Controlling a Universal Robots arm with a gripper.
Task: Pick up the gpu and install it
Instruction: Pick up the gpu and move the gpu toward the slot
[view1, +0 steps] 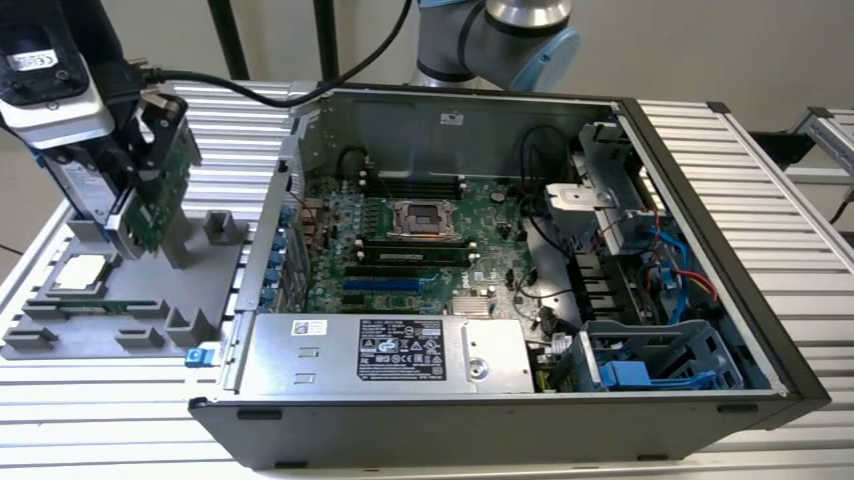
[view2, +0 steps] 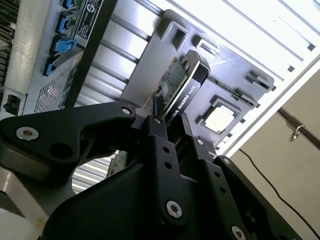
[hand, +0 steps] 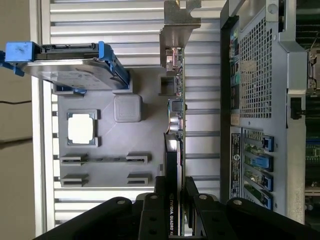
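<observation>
Grey tray (view1: 150, 292) beside open case (view1: 467, 425); fingers (view2: 162, 150) clamp the gpu (hand: 171, 150), hard drive (hand: 70, 67) nearby.

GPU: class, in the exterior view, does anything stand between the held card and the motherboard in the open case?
Yes. The gripper grips the gpu over the gray tray, outside the case. The case wall stands between it and the motherboard; nothing visible covers the board from above.

An open computer case (view1: 467, 425) lies on the slatted table (view1: 747, 150), motherboard (view1: 497, 262) exposed; at the exterior view's left, a grey fixture tray (view1: 147, 295) holds a processor chip (view1: 83, 272).
</observation>
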